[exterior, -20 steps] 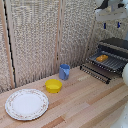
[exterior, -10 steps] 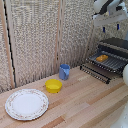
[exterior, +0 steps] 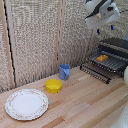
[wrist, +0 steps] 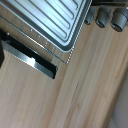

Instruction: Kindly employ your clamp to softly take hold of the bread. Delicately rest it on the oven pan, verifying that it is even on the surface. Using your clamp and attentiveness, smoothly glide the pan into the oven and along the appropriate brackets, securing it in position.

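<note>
1. Pale wooden tabletop (exterior: 85,102) spreads before a woven reed screen (exterior: 40,35); you see it again in the wrist view as bare planks.
2. Your clamp (exterior: 103,27) hangs high, above the oven (exterior: 116,46), touching nothing.
3. You see two short blue-tipped fingers pointing down, blurred; they seem to stand apart with nothing between them, though the exterior view is too soft to be sure.
4. Below the clamp, the bread (exterior: 101,58) lies on the oven pan (exterior: 114,62), which rests in the oven's mouth over the lowered door.
5. Your wrist view shows the pan's ribbed metal and the oven's knobs (wrist: 102,17) beside the wood.
6. Well apart from the clamp, lower on the table, sit a blue cup (exterior: 64,71), a yellow bowl (exterior: 53,85) and a white patterned plate (exterior: 26,104).
</note>
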Robot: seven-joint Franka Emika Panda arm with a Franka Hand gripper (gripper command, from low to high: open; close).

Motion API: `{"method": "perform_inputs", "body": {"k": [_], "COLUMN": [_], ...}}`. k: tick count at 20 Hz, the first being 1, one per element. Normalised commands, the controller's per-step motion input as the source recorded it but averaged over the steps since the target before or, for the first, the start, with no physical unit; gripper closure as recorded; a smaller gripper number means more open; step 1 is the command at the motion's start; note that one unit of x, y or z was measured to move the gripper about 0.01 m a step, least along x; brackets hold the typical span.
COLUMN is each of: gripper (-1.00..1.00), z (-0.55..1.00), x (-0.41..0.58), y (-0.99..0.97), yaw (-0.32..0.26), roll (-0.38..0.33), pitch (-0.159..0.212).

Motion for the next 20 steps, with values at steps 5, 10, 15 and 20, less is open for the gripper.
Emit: {"method": "perform_inputs", "body": {"k": [5, 10, 15, 20], "gripper": [-1.00, -1.00, -1.00, -1.00], "z": [-0.08, -0.14, -0.19, -0.14], "x": [-0.102, -0.107, -0.086, -0.094], "y": [0.04, 0.00, 0.00, 0.00], "yaw": [0.231, 0.244, 0.250, 0.239], "roll": [-0.268, -0.283, -0.291, -0.282], "pitch": [0.175, 0.155, 0.140, 0.158]}}
